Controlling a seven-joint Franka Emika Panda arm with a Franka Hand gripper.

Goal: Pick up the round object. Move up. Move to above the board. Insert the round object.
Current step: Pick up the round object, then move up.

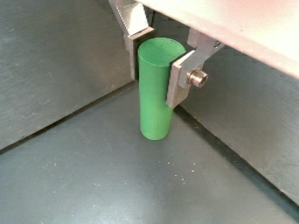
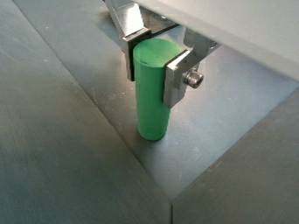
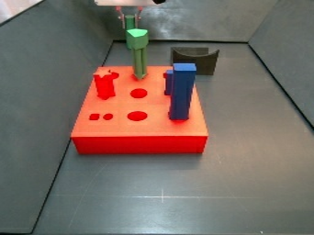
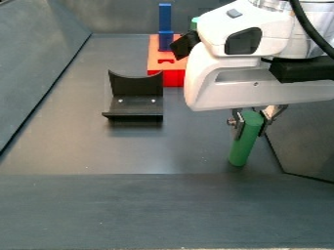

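Observation:
The round object is a plain green cylinder standing upright, its foot at the grey floor near a wall seam. It shows in both wrist views and in both side views. My gripper is shut on its upper part, with a pad flat against each side. The red board lies well away from it. In a side view my gripper is at the far top edge, and the cylinder there shows above the peg's head.
On the board stand a blue block, a thin green peg with an angular head and a small red piece. The dark fixture stands beside the board. Grey walls enclose the floor.

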